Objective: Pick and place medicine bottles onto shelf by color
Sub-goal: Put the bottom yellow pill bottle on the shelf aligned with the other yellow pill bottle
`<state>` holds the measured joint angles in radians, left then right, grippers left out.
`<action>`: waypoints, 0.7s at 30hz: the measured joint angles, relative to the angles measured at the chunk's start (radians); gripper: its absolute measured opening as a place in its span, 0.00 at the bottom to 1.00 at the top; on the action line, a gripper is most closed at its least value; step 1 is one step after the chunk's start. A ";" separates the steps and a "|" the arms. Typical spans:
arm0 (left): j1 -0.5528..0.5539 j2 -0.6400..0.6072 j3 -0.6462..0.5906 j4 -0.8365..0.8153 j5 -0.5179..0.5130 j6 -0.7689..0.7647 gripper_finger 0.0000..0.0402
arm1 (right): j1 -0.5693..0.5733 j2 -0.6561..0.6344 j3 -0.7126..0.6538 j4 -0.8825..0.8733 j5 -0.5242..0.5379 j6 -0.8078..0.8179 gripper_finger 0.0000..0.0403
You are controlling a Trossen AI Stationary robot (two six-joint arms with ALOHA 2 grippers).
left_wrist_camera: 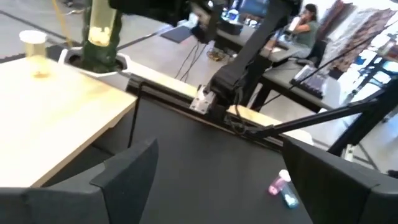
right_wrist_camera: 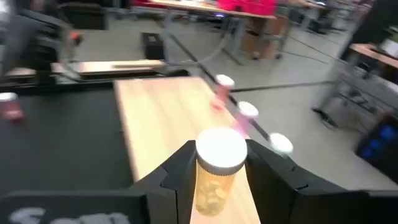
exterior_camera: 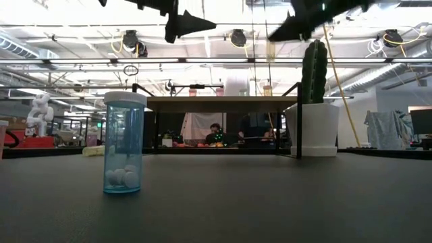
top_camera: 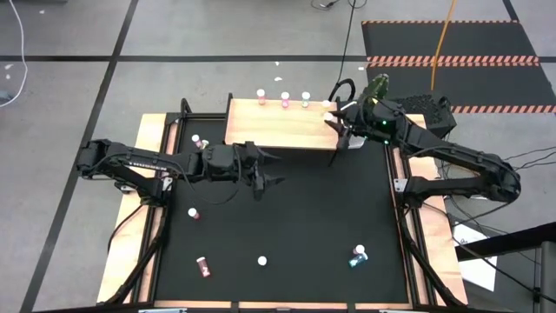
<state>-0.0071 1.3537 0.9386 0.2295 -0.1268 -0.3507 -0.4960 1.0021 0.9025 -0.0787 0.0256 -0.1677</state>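
Four capped bottles already line the far edge of the shelf, and we judge them most at risk now: the right gripper holds a yellow bottle just beside the row, and a drift sideways on the way down could knock a neighbour off the board. A jerky let-go could also tip the tall, narrow bottle, since it has little base to stand on.

We see the right arm reaching in from the table's right side, past the cactus pot, its wrist over the shelf's right end. Its jaws are closed on the yellow bottle just below the white cap, holding it upright above the wood.

The left gripper hangs over the black mat just in front of the shelf, jaws spread wide and holding nothing. The arm stretches across from the left side.

Several bottles wait on the mat: a teal bottle near the front right, a pink bottle lying front left, and others we cannot tell by colour.
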 joint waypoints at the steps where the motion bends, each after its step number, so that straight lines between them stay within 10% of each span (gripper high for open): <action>1: 0.000 0.000 0.000 -0.012 -0.014 -0.003 0.86 | -0.024 -0.002 -0.037 0.040 -0.001 0.003 0.30; 21: 0.029 0.000 0.000 -0.042 -0.167 -0.051 0.86 | -0.173 0.156 -0.186 0.260 -0.109 0.028 0.30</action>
<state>0.0217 1.3537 0.9382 0.1875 -0.2939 -0.4020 -0.6685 1.1580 0.7170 0.1816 -0.0830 -0.1393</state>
